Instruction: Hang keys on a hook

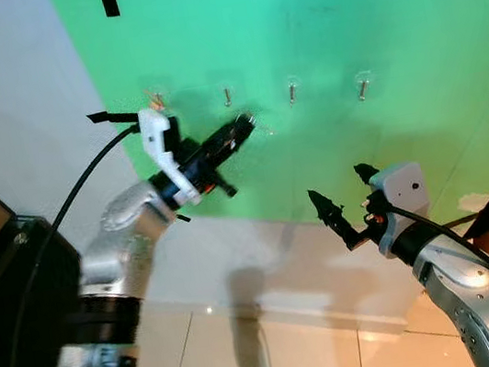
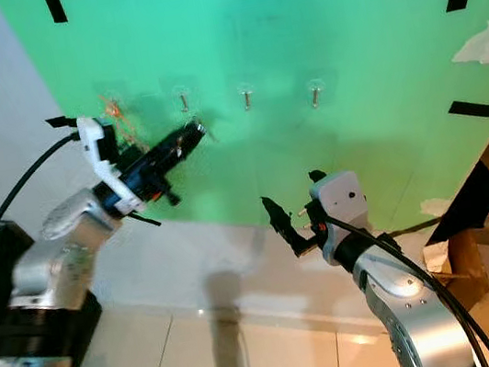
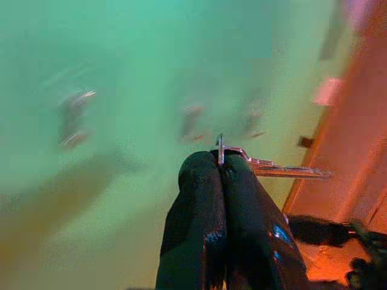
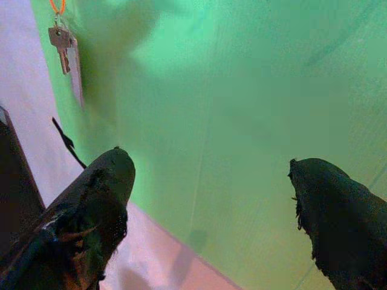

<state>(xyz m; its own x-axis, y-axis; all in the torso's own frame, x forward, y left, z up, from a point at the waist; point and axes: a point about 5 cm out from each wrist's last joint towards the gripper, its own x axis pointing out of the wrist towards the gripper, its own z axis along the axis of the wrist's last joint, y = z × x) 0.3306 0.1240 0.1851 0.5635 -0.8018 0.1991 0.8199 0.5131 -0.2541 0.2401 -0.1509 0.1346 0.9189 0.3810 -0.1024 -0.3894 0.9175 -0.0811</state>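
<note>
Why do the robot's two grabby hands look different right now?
The left gripper has its jaws squeezed shut on a key ring, while the right gripper has its jaws spread wide, holding nothing. The left gripper reaches up near the hooks on the green board; the right gripper sits lower, below the hooks. Both have two black fingers on silver arms.

Silver keys [image 3: 275,167] seemingly pinched, near wall hooks [image 1: 292,92].
</note>
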